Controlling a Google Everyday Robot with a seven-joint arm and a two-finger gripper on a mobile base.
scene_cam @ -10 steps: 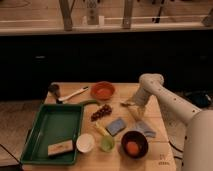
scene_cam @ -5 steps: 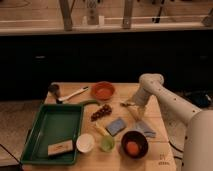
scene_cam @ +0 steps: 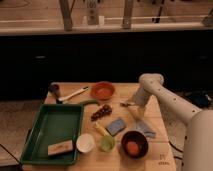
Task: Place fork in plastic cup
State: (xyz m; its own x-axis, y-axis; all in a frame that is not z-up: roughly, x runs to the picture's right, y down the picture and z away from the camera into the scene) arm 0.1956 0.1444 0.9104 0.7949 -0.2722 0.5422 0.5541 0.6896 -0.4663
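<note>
Although it is small and not easy to make out, the fork (scene_cam: 128,104) seems to lie flat on the wooden table (scene_cam: 160,150), just under the gripper (scene_cam: 136,107) and reaching out a little to the camera-left of it. I judge it to be light, stiff and rather smooth, so it can slip or turn between the fingers; the best place to take it is probably across the handle near its middle, where it is narrow and balanced. The gripper hangs low at the end of the white arm (scene_cam: 165,97), very near the fork, but I cannot tell whether it is closed on it or not. The plastic cup (scene_cam: 107,144), a small green one, stands nearer to the camera and to the camera-left of the gripper, well apart from it. Just beside the cup is a white cup (scene_cam: 85,142), and on its other side a dark bowl (scene_cam: 134,144) with an orange thing inside. Between the gripper and the cup lies a blue sponge (scene_cam: 116,126). Farther to the camera-left there are a bunch of grapes (scene_cam: 101,111), a red bowl (scene_cam: 102,90) and a green tray (scene_cam: 35,135).
</note>
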